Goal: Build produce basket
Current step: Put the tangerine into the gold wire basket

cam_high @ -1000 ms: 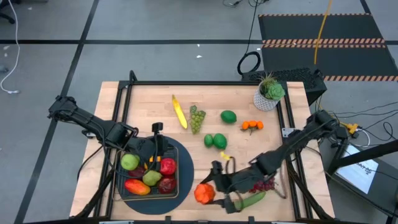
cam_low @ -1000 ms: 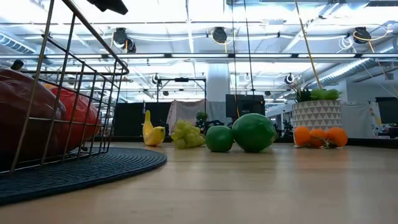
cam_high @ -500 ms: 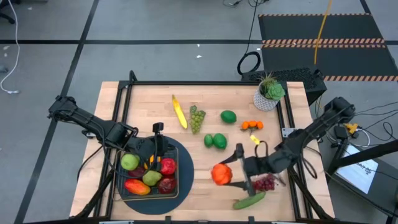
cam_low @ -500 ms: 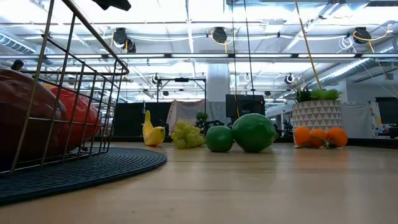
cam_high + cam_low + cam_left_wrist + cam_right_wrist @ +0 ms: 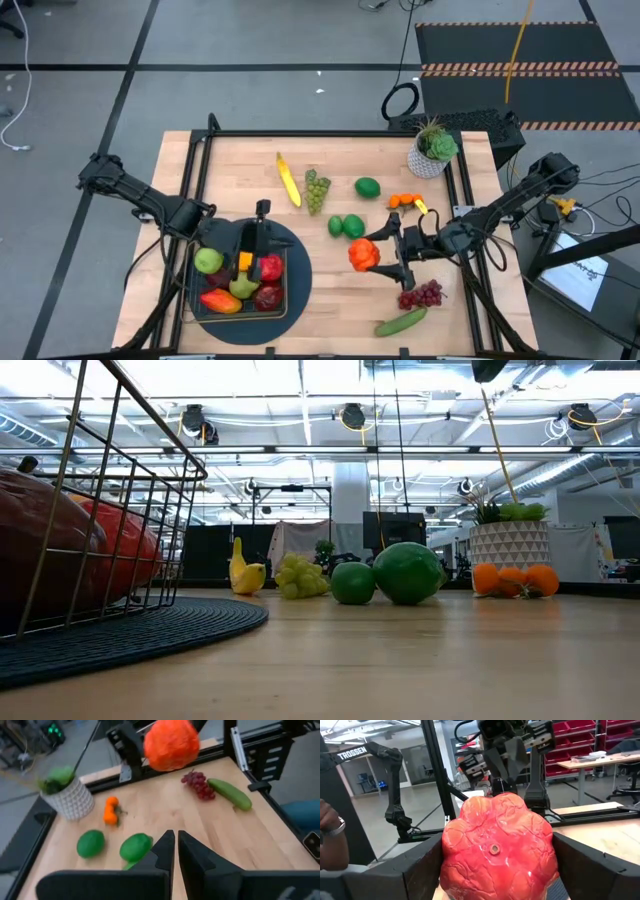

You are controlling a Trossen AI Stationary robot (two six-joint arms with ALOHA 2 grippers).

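1. Over the right half of the table, the right gripper [image 5: 385, 254] is clamped on an orange-red pepper [image 5: 363, 254]; a second ago it was near the front edge, beside the cucumber [image 5: 401, 322].
2. The pepper has been carried up and back, away from the cucumber, toward the limes [image 5: 346, 226].
3. The left gripper [image 5: 260, 238] hangs shut above the basket [image 5: 194, 290], much as before.
4. The basket sits on the round mat [image 5: 296, 290], holding apples, a pear and peppers.
5. Judging by this, the pick is done; the carry to the basket remains, and the left arm may crowd the drop.
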